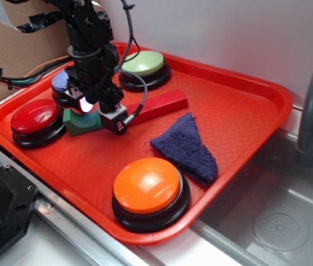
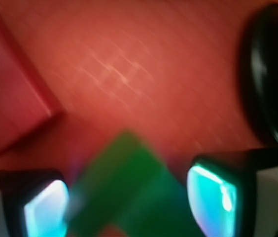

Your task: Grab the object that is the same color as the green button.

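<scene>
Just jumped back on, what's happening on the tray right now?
The gripper is down over the green block, jaws either side of it with a gap showing, so not clamped yet. The block sits on the tray between the red button and the red block. The green button is behind.

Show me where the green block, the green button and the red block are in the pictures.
green block point(image 1: 80, 124): exterior view, its front face below the claw.
green button point(image 1: 143, 62): exterior view, top of its dome.
red block point(image 1: 165, 103): exterior view, its top face.
</scene>
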